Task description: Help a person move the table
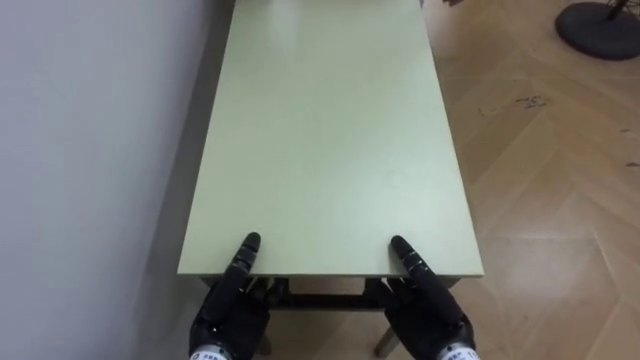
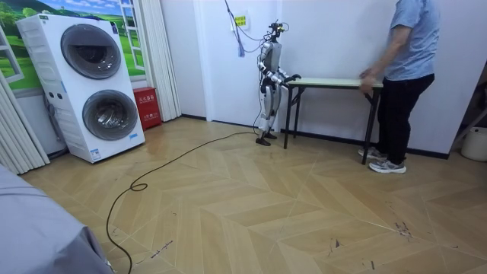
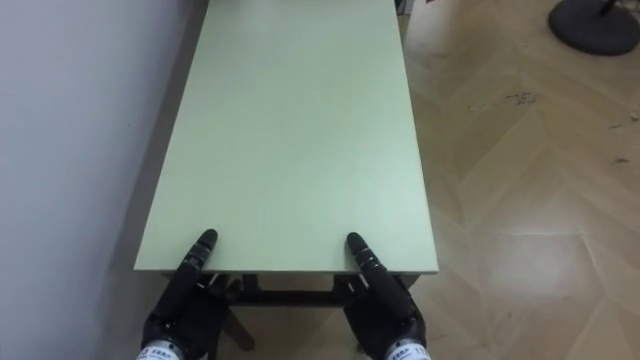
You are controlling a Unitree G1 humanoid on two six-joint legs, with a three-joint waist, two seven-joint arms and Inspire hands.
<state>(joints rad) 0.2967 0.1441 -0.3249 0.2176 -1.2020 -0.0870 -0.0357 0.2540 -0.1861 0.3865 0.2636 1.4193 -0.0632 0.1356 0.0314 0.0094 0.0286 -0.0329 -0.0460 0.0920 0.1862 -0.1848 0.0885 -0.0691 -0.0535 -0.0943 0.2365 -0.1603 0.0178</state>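
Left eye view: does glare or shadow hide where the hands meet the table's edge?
Left eye view: the table is evenly lit, no hard glare; the left hand and right hand stand out dark at its near edge, but below that edge lies shadow. Room view: even light on the person at the far end.

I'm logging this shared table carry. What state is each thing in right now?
table, level, standing along the wall.
left hand, set on the table's near end.
right hand, set on the same end.
person, standing at the far end, one hand on the table.
stacked washing machines, both doors shut.
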